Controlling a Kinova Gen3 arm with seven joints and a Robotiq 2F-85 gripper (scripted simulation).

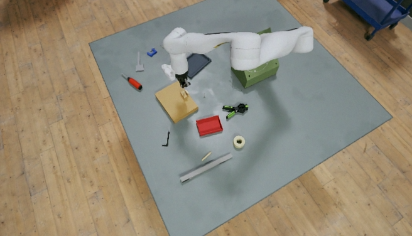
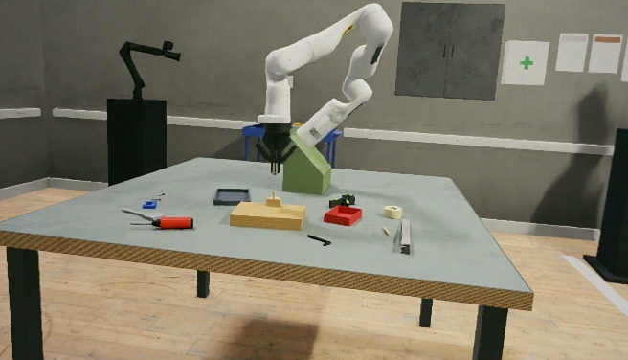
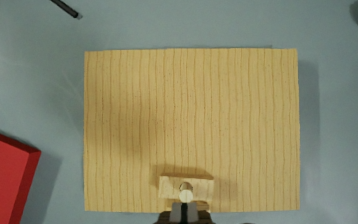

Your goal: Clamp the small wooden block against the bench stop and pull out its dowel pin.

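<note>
The tan bench board (image 1: 171,105) (image 2: 254,217) (image 3: 190,110) lies on the grey table. The small wooden block (image 1: 184,95) (image 2: 273,202) (image 3: 170,187) lies flat near the board's edge. Its dowel pin (image 2: 274,193) (image 3: 185,189) stands upright in the hole. My gripper (image 1: 183,85) (image 2: 274,171) (image 3: 184,216) is shut and empty. It hangs straight above the pin, clear of it. The black and green spring clamp (image 1: 235,108) (image 2: 342,201) lies on the table to the right of the board. I cannot make out the bench stop.
A red tray (image 1: 209,125) (image 2: 343,215) (image 3: 12,175), tape roll (image 1: 238,142) (image 2: 392,212), loose dowel (image 1: 206,156), grey bar (image 1: 205,167) (image 2: 405,241), hex key (image 1: 166,139) (image 2: 319,240) (image 3: 65,7), screwdriver (image 1: 133,82) (image 2: 168,222), dark tray (image 1: 198,64) (image 2: 232,196) and the green block (image 1: 255,73) (image 2: 306,170) surround the board.
</note>
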